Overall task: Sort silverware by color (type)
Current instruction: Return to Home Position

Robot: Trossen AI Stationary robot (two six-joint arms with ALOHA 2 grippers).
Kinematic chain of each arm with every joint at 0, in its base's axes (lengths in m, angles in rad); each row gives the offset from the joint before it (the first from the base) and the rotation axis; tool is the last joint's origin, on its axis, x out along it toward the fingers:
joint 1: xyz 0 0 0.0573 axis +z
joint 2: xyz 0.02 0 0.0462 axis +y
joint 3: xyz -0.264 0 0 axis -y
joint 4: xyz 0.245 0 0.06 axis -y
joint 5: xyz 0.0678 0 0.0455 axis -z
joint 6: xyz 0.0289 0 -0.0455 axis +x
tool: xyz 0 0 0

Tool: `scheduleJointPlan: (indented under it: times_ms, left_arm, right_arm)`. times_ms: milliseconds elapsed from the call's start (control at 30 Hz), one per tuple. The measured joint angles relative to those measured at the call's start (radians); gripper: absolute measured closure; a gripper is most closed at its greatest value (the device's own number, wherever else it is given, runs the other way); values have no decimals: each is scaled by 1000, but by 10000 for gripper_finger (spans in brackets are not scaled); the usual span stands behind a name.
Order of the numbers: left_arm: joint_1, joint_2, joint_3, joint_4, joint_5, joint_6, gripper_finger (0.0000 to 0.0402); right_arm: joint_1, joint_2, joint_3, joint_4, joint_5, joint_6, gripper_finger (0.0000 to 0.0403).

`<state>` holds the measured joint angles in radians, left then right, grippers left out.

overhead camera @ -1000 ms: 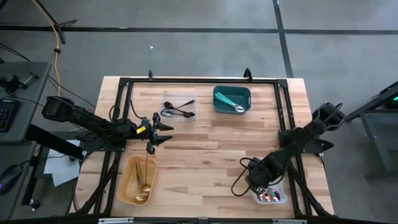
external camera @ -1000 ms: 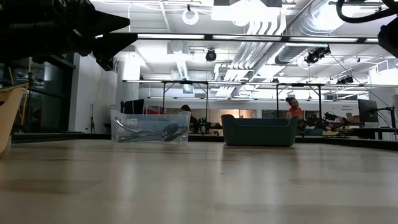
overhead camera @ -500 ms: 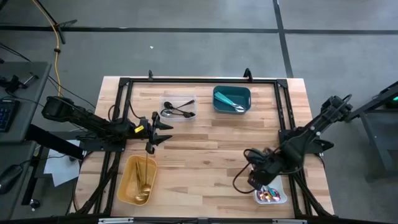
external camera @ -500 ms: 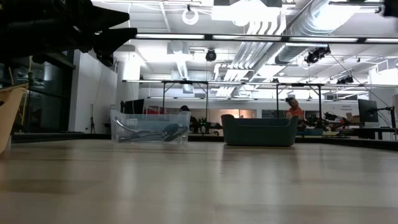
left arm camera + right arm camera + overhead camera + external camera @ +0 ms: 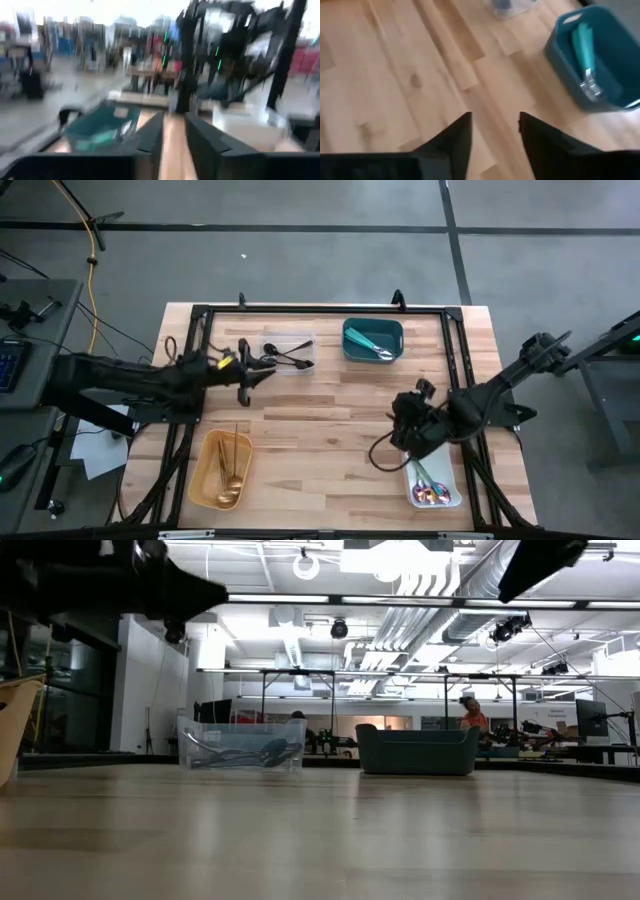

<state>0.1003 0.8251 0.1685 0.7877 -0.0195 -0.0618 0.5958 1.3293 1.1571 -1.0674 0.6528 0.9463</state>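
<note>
1. Gold spoons [image 5: 232,470] lie in the yellow bin [image 5: 200,470] at the table's 7 o'clock. Purple spoons [image 5: 432,494] lie in the white bin [image 5: 455,485] at 5 o'clock.
2. The right gripper [image 5: 402,416] hovers at the white bin's 11 o'clock, fingers apart and empty.
3. The left gripper [image 5: 258,372] sits at 8 o'clock of the clear bin [image 5: 270,343], slightly parted and empty.
4. Black spoons [image 5: 290,358] fill the clear bin. Teal utensils [image 5: 372,342] fill the teal bin [image 5: 395,330] at 1 o'clock.

No text, label, brand, number or sign can be read in any of the views. Whatever may be printed in the room beyond the table [image 5: 320,840] is too small or too blurred to be made out.
</note>
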Motion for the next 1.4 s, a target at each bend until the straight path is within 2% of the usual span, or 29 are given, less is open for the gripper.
scheduleJointPlan:
  times_ms: [67, 133, 200, 267, 400, 500, 633, 733, 867, 1100, 1200, 1400]
  left_arm:
    - [42, -53, 63, -231, 35, 12, 365]
    - [65, -93, 109, -377, 55, 11, 391]
    - [64, -123, 120, -401, 64, 11, 391]
    - [49, -149, 110, -387, 69, 12, 391]
    - [12, -207, 56, -369, 44, 39, 399]
    - [-6, -249, -2, -361, 25, 40, 400]
    - [-16, -301, -84, -299, 31, 40, 401]
    - [-23, -332, -134, -264, 44, 45, 401]
    - [-24, -370, -157, -289, 79, 57, 401]
    - [-24, -421, -157, -369, 146, 90, 401]
    - [-24, -428, -157, -370, 146, 61, 401]
    - [-24, -426, -157, -374, 141, -40, 401]
  right_arm:
    - [-18, -16, 0, -13, 10, -48, 277]
    - [-28, -35, -2, -26, 38, -90, 319]
    - [-29, -71, -28, -14, 69, -116, 367]
    - [-29, -121, -81, 5, 90, -117, 393]
    - [-28, -264, -263, 156, 76, -112, 382]
    - [-46, -382, -414, 353, 66, -149, 397]
    - [-122, -512, -596, 674, 41, -309, 400]
    - [-202, -562, -709, 941, -24, -507, 401]
    - [-334, -567, -805, 1272, -162, -706, 402]
    - [-516, -484, -887, 1533, -456, -808, 402]
    - [-547, -447, -922, 1596, -520, -835, 402]
    - [-605, -430, -1015, 1730, -565, -876, 402]
